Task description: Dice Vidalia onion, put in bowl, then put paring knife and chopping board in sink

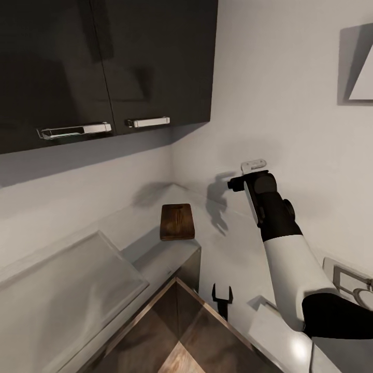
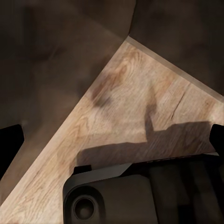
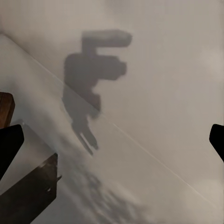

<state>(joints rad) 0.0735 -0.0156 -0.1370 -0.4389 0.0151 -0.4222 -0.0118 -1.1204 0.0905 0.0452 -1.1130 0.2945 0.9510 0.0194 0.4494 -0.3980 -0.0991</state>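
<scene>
the right gripper [image 3: 112, 140] is spread wide, its two dark fingertips [image 3: 9, 144] at opposite edges of the right wrist view with nothing between them; it faces the pale grey wall [image 3: 168, 70], where the arm's own shadow falls; in the head view the right arm [image 1: 290, 248], white with a black wrist, is raised above the long glossy grey countertop [image 1: 233, 259] near the corner of the room; the left gripper [image 1: 222, 298] hangs low in front of the counter edge, its black fingers pointing down and apart; its wrist view shows the fingertips [image 2: 10, 144] far apart and empty over a light wooden floor [image 2: 126, 116]; the dark brown wooden chopping board [image 1: 177, 221] with rounded corners lies flat on the countertop, toward the corner, well apart from both grippers; its edge shows in the right wrist view [image 3: 5, 108]; a flat steel drainboard [image 1: 67, 290] lies to the left of the board; dark wall cabinets [image 1: 103, 67] with silver handles hang above.
</scene>
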